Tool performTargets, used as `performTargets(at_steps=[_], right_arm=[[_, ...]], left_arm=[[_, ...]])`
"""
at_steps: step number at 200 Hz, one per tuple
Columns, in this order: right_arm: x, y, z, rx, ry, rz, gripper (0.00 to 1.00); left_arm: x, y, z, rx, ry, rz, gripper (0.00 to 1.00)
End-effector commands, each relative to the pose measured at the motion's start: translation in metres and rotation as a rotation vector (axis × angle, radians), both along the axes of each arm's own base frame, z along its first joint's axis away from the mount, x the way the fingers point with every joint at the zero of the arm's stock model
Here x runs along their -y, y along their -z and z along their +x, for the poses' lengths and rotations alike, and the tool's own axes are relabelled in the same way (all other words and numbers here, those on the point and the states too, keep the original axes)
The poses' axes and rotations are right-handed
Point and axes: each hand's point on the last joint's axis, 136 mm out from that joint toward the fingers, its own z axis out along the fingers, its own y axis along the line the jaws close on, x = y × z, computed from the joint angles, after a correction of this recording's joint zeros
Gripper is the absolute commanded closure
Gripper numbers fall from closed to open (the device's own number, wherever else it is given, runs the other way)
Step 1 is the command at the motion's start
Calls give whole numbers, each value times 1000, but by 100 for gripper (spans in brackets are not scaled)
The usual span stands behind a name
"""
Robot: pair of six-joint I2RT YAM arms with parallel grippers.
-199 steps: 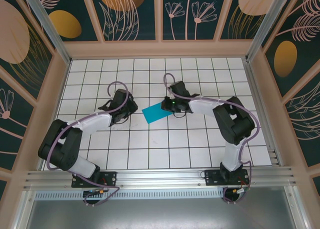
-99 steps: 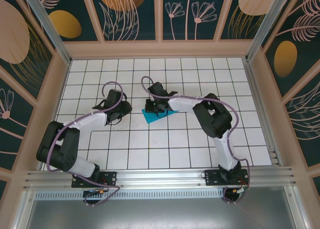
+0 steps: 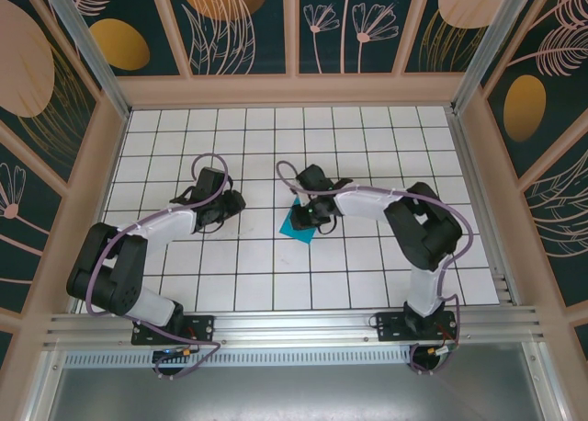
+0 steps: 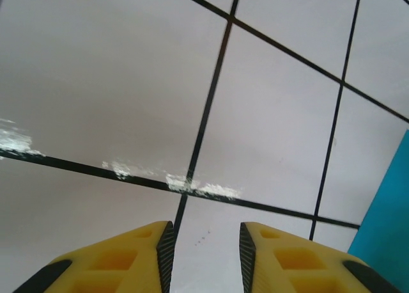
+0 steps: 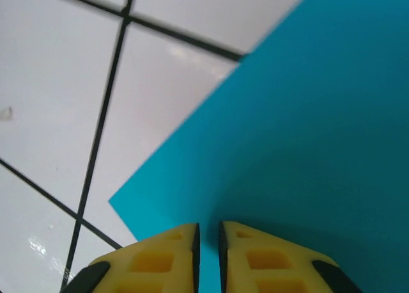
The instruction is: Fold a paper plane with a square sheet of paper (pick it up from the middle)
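The square sheet of paper (image 3: 294,227) is bright cyan and lies on the white tiled table (image 3: 367,274) near the middle, its far part hidden under my right gripper (image 3: 306,214). In the right wrist view the sheet (image 5: 307,114) spreads under the yellow fingers (image 5: 160,254), one corner pointing left. My right gripper (image 5: 208,228) stands open by a narrow slit, with cyan showing in the gap. My left gripper (image 3: 230,203) hovers low about one tile left of the sheet. Its jaws (image 4: 206,226) are open over bare tile, and the sheet's edge (image 4: 390,229) shows at the right.
Wooden rails and patterned panels wall the table on three sides (image 3: 294,90). Black grid lines cross the tiles, with a scuffed white patch on one line (image 4: 172,181). Both arm bases sit on the aluminium rail at the near edge (image 3: 294,329).
The right gripper swung left and then back to the right and nearer, and the sheet shifted and turned with it. Its jaws have parted slightly. The left gripper drew slightly left and opened a little wider.
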Motion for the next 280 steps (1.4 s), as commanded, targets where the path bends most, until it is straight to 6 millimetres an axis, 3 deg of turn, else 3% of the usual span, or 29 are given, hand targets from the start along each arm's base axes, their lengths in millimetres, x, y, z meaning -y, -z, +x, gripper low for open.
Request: performTargets(at_steps=[1, 32, 59, 96, 120, 170, 206, 225, 280], right_arm=[[19, -35, 32, 99, 216, 24, 67], [53, -19, 54, 96, 469, -49, 61], [59, -14, 73, 97, 535, -62, 59], [61, 0, 90, 86, 539, -80, 57], [63, 8, 97, 92, 517, -92, 57], [57, 28, 89, 21, 432, -59, 58], [57, 41, 79, -15, 409, -67, 58], [72, 49, 81, -33, 440, -80, 59], [82, 55, 78, -59, 464, -82, 60]], left_arm=[[17, -9, -2, 29, 90, -77, 63], [35, -16, -8, 36, 156, -144, 55], [55, -23, -12, 31, 214, -203, 51], [97, -27, -24, 16, 340, -259, 41], [109, -20, -28, -19, 367, -235, 39], [116, 2, -35, -124, 319, -213, 38], [127, 3, -39, -162, 293, -266, 38], [134, 4, -43, -178, 304, -285, 38], [150, 4, -53, -211, 363, -306, 39]])
